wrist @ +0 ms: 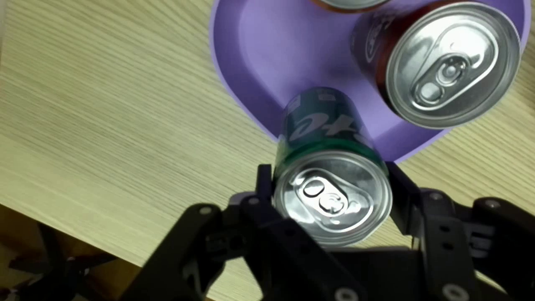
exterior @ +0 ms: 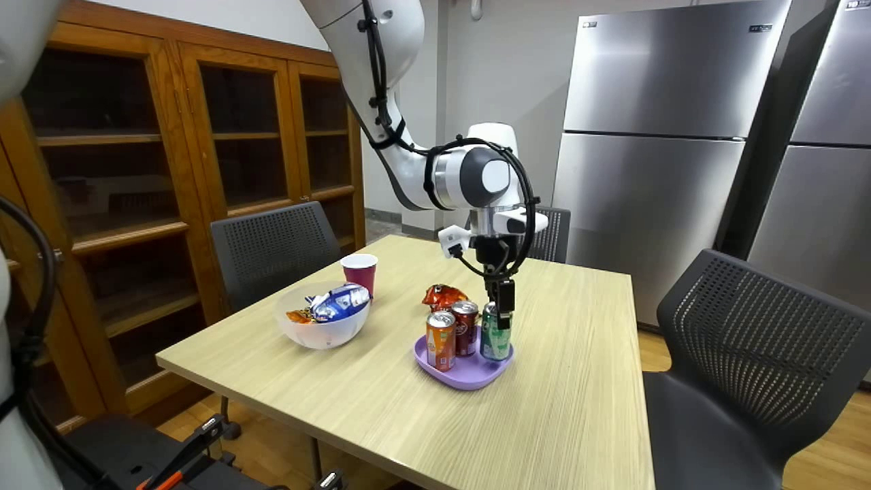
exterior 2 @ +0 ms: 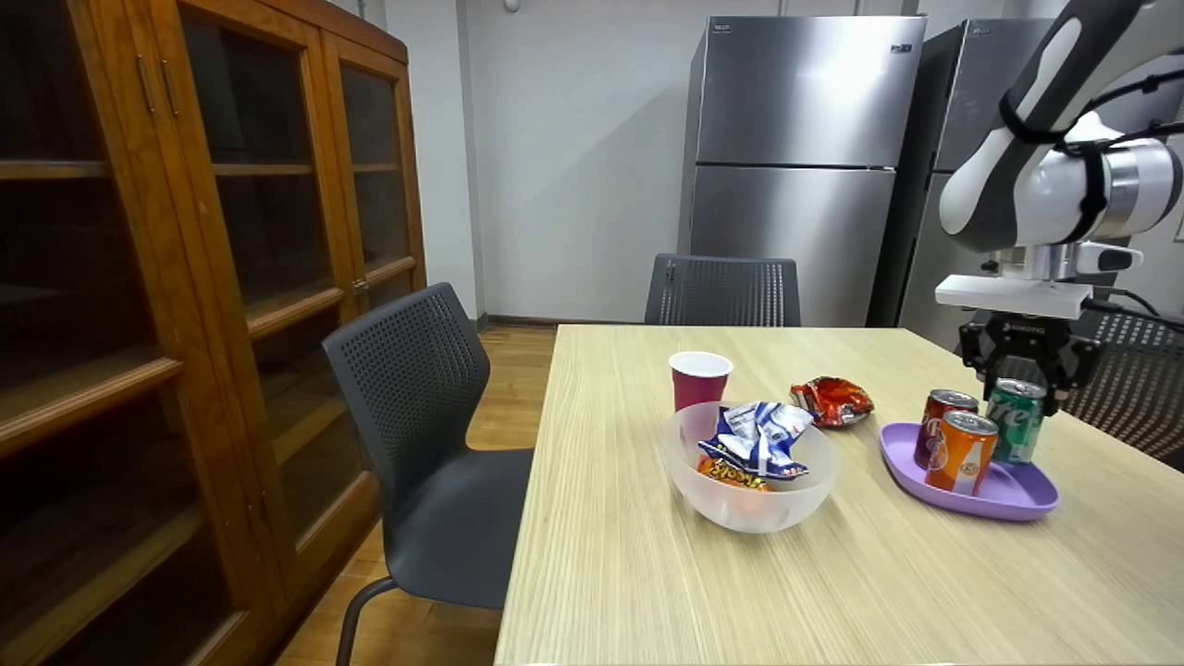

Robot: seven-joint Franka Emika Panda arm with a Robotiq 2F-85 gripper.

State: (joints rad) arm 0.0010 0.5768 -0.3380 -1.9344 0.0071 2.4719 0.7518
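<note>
Gripping a green soda can [wrist: 334, 196] with black fingers [wrist: 403, 196] — closed on both sides, close to the shiny top. Holding the can upright in a purple tray [wrist: 288, 50], by the rim. Sharing that tray with a dark red soda can [wrist: 451, 67] and an orange soda can [exterior 2: 962, 458]. With the tray on a pale wood table [exterior 2: 629, 555], near a crinkly red snack bag [exterior 2: 834, 402]. Sharing the table, too, with a cloudy bowl [exterior 2: 754, 513], well apart from the tray — with a blue snack bag [exterior 2: 763, 435] and an orange snack bag [exterior 2: 731, 474] inside, just beside a dark pink cup [exterior 2: 700, 387].
</note>
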